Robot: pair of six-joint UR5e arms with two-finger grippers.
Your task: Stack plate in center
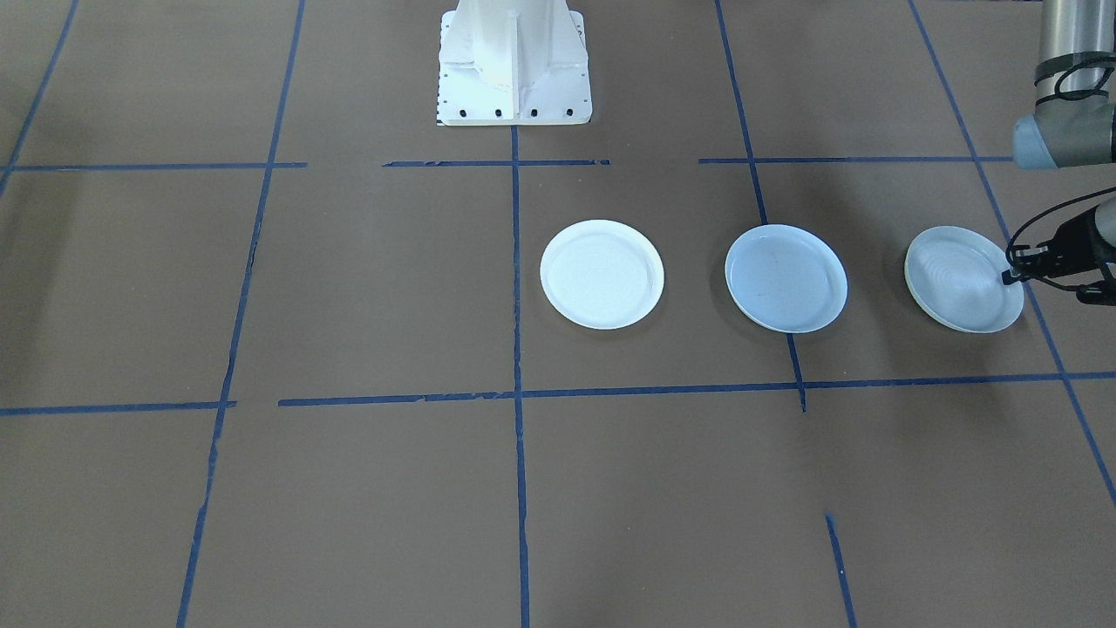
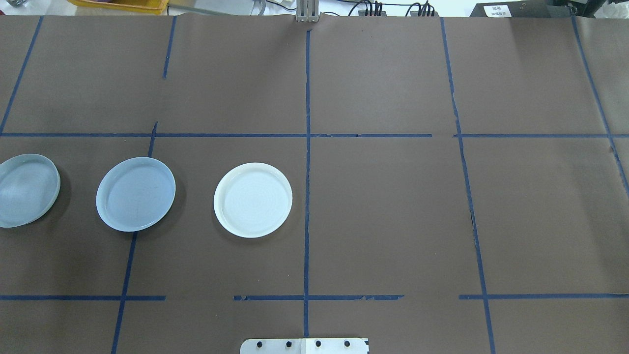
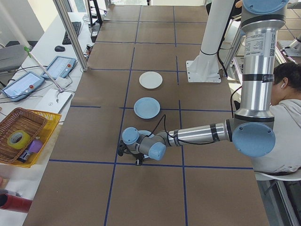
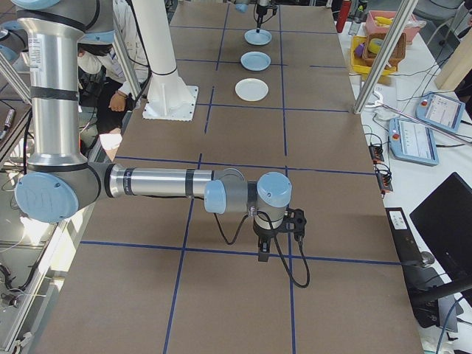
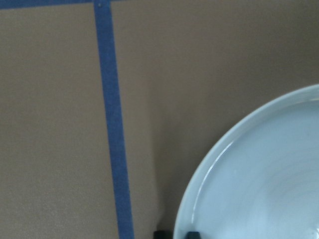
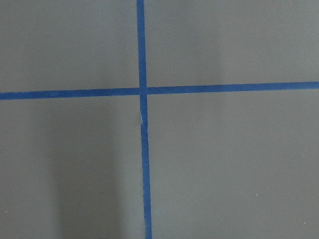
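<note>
- Left gripper [image 1: 1011, 277] sits at the outer rim of the ringed plate [image 1: 963, 279]; fingertips straddle the rim in the wrist view, so jaws look part-spread w/ the rim between them. Can't tell if they're pinching yet.
- Center plate [image 1: 786, 278], plain blue-grey, lies flat between the ringed plate and the white plate [image 1: 602, 274], apart from both.
- Right gripper [image 4: 276, 234] hangs over bare table [image 2: 393, 221], well away from the plates; can't tell its jaw state from the side view.
- Risks, my read: thin-rim grip is shallow, so the plate could slip or tilt on lift; a dragged edge could skid it along the paper.
- Off-centre release would leave it perched on the center plate's rim or knock that plate sideways.
</note>
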